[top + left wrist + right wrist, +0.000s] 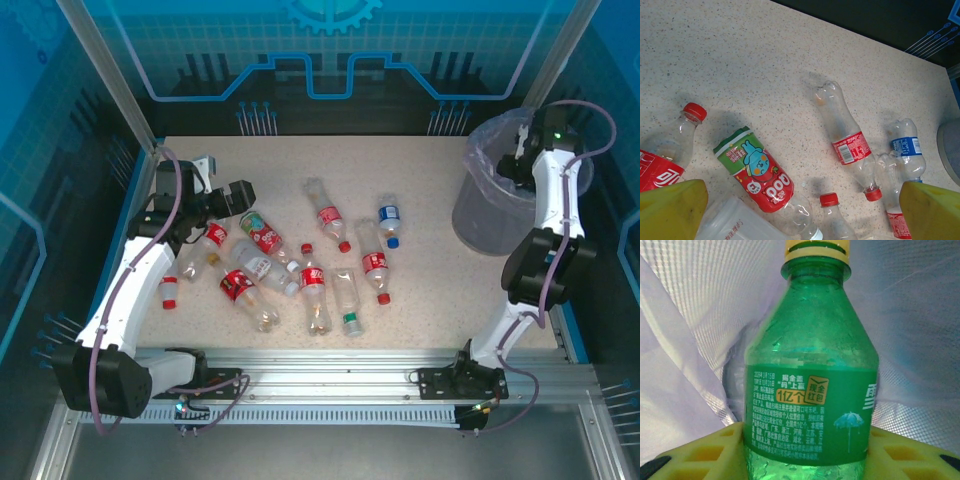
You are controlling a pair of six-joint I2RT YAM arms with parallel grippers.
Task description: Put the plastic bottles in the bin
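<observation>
Pinching the green bottle (810, 390) down inside the bin (480, 215), your right gripper (807, 455) could snag that thin liner (690, 315) pulling out and tip it; left gripper (802, 210) is spread wide.

On green bottle (810, 340) label: "1亿个", "红包", small print unreadable; on red-green labelled bottle (757, 172): "Qoo", upside down

Pretty clearly a robot lab test cell, not anyone's home. There's a speckled table (430, 290) boxed in by metal posts (108, 80) and see-through blue panels (200, 40), with a gear logo (335, 12) printed on the panel behind the table, and two robot arms (125, 285) bolted to a metal rail (340, 362) along the table's near edge.
</observation>
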